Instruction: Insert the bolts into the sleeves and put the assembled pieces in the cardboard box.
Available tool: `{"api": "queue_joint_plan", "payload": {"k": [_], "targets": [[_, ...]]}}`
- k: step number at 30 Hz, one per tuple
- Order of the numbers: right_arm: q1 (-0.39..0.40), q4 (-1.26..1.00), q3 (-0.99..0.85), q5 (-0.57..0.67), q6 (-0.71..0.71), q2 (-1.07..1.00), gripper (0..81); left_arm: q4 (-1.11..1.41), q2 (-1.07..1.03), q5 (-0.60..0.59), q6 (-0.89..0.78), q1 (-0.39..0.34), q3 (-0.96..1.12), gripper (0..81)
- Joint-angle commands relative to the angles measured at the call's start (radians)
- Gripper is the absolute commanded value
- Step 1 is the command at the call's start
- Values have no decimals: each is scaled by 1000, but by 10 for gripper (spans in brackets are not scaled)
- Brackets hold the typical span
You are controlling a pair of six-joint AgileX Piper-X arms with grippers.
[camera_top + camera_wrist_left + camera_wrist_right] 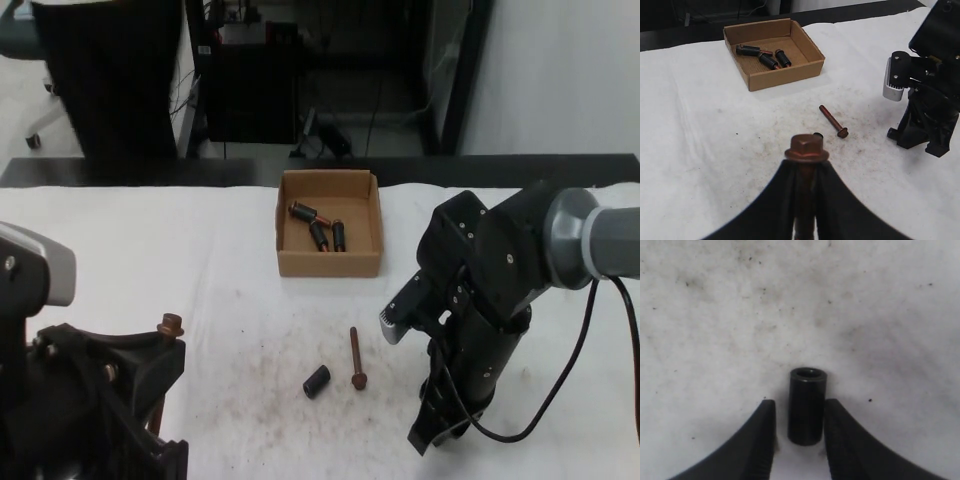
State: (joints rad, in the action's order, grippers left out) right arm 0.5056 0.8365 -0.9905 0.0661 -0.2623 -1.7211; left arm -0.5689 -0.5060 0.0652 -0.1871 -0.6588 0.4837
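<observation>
My left gripper (806, 169) is shut on a copper bolt (806, 150) held head-up at the bench's near left, where its head (171, 325) shows above the left arm. My right gripper (799, 402) points down at the cloth (432, 435), its two fingers close against a short black sleeve (807, 407) that reaches past the fingertips. A second black sleeve (317, 381) lies loose on the cloth, with a loose copper bolt (355, 357) just beside it. The cardboard box (328, 264) stands farther back and holds three assembled pieces (318, 228).
The white cloth (200, 270) covers the bench and is stained around the loose parts. The right arm's bulky body (930, 100) rises to the right of the loose bolt (833, 121). Dark furniture and cables stand beyond the bench's far edge (250, 170).
</observation>
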Motion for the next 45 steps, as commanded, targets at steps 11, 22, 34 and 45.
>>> {"api": "queue_joint_plan", "payload": {"k": [11, 22, 34, 45], "targets": [[3, -37, -1, 15, -18, 0, 318, 12, 5, 1, -8, 2, 5, 2], [3, -23, -1, 15, -75, 0, 318, 12, 5, 1, -8, 2, 5, 2], [3, -23, -1, -16, -83, 0, 318, 12, 5, 1, -8, 2, 5, 2], [3, 10, -1, -16, -82, -57, 318, 12, 5, 1, -8, 2, 5, 2]]}}
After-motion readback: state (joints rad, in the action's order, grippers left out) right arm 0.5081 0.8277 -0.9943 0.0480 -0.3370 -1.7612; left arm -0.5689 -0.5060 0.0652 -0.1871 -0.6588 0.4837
